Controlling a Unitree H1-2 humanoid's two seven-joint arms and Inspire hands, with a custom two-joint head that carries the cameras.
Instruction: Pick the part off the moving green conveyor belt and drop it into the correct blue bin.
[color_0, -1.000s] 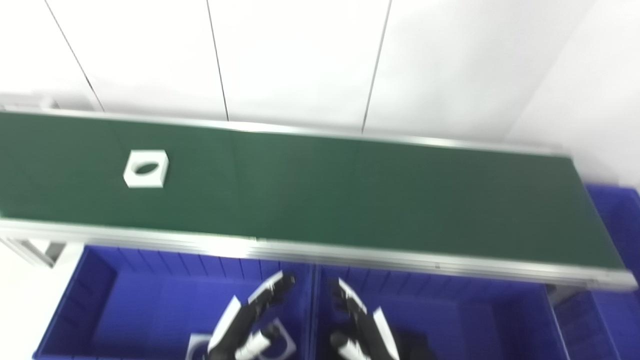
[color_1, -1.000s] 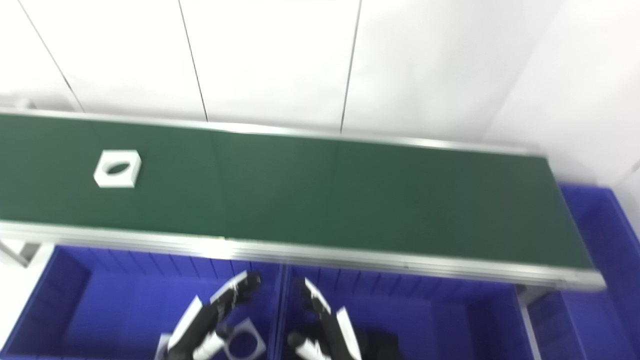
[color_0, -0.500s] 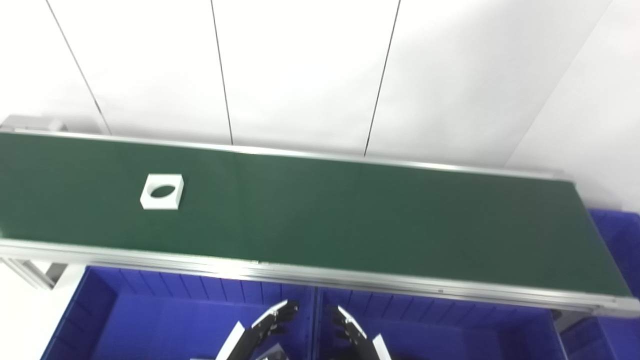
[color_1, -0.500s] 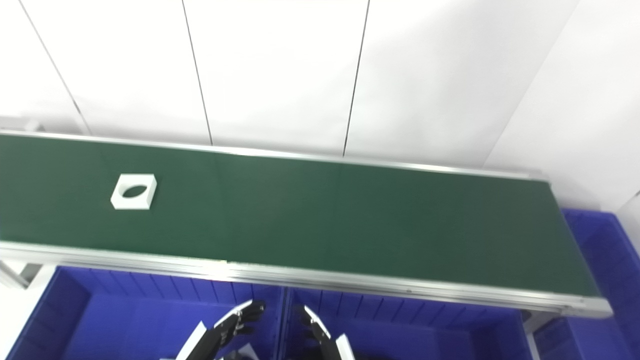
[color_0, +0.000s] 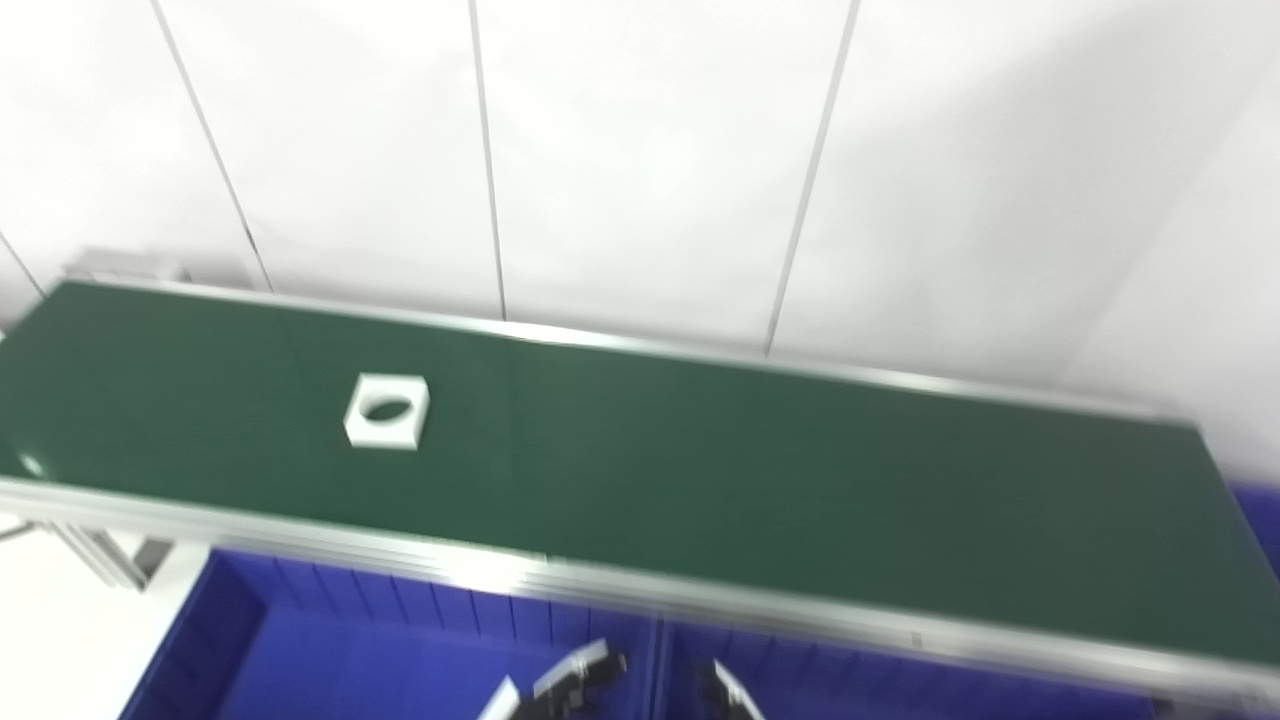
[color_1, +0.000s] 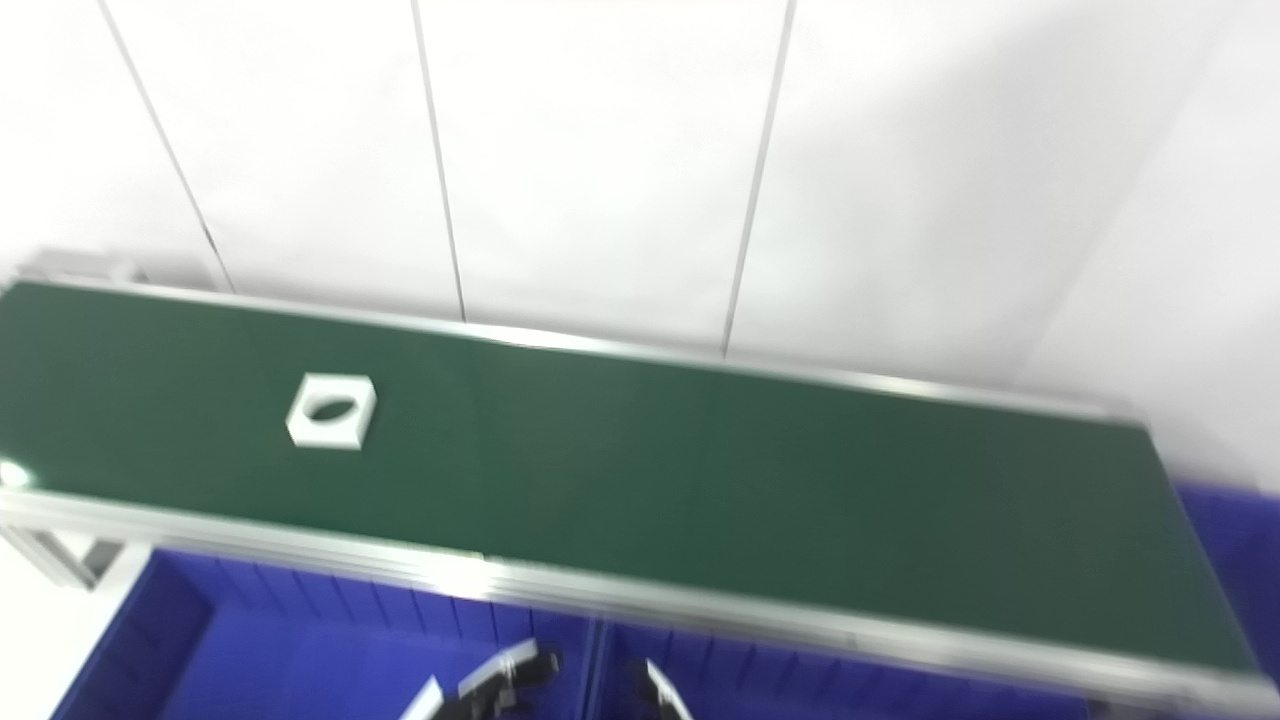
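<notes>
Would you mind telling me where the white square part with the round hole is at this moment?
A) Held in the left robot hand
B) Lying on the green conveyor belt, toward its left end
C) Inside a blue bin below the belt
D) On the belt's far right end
B: the white square part lies flat on the green conveyor belt, left of the middle, with neither robot hand near it.

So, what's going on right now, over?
Left hand and right hand low over the blue bins, only fingertips showing. White part on the green belt, untouched. Nothing blocking it.
</notes>
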